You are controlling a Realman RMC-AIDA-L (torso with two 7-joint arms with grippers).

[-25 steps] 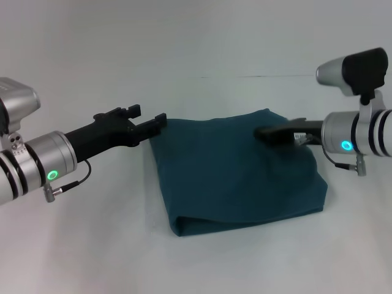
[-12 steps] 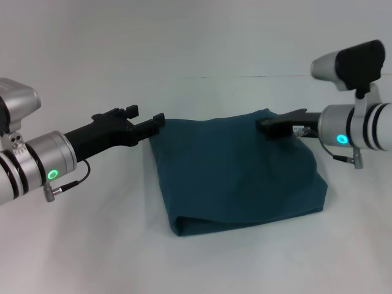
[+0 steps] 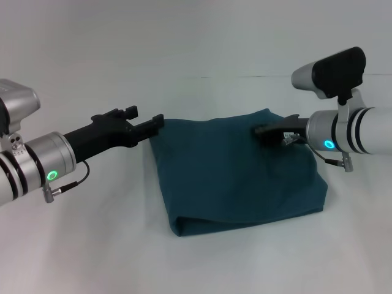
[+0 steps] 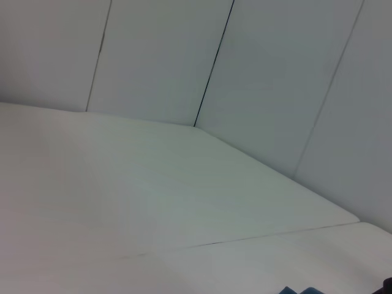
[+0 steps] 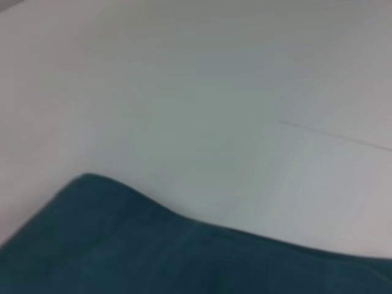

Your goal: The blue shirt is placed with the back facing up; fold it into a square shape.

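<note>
The blue shirt (image 3: 236,174) lies folded into a rough square on the white table, with a doubled fold along its near edge. My left gripper (image 3: 147,116) hovers open at the shirt's far left corner, holding nothing. My right gripper (image 3: 260,130) hangs just above the far right part of the shirt, not gripping any cloth that I can see. In the right wrist view the blue shirt (image 5: 153,257) fills the lower part, with an edge curving across bare table. A sliver of the blue shirt (image 4: 300,290) shows in the left wrist view.
The white table (image 3: 79,245) spreads around the shirt on all sides. A seam (image 3: 257,76) runs across the table behind the shirt. White wall panels (image 4: 184,55) rise beyond the table's far edge.
My right arm has moved in to the left and dropped a little, its wrist turning, and the gripper tip now sits lower over the cloth. The left arm and the shirt have not moved.
</note>
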